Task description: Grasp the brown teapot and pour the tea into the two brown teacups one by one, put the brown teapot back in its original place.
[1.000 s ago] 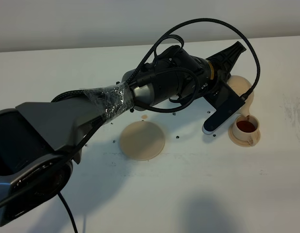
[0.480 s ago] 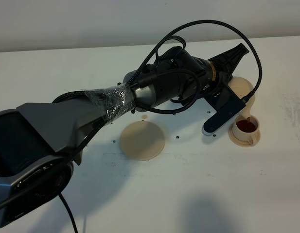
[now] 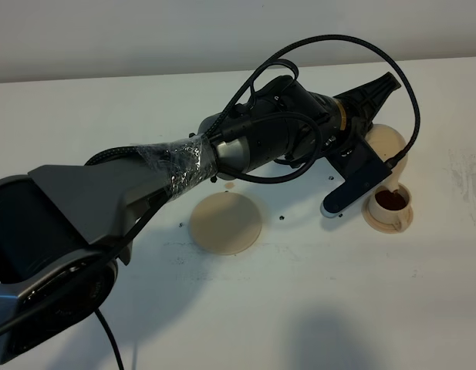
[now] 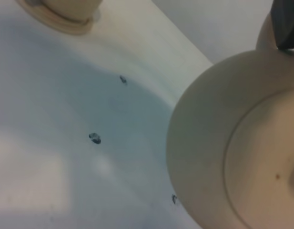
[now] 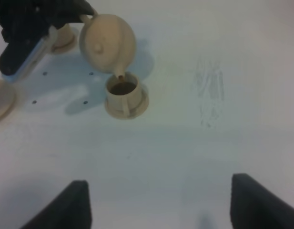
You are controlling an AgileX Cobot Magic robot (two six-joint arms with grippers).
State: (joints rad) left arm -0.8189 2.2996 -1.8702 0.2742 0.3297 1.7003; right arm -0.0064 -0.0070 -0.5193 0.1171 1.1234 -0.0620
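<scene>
Pouring still, left hand point(image 3: 380, 89) clamped on brown teapot point(image 5: 108, 43), shifted slightly since before, spout above teacup point(image 3: 389, 202)

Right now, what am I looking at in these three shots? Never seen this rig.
It's a two-armed table robot. One camera looks down from high up, and the other two ride on the wrists. The left pincer is shut on the handle of the brown teapot, tilting its spout over a teacup that already holds tea. The second teacup stands further back, partly hidden by the arm. A wider, bare saucer disc lies on the white table. The right pincer hangs open, holding nothing.
</scene>
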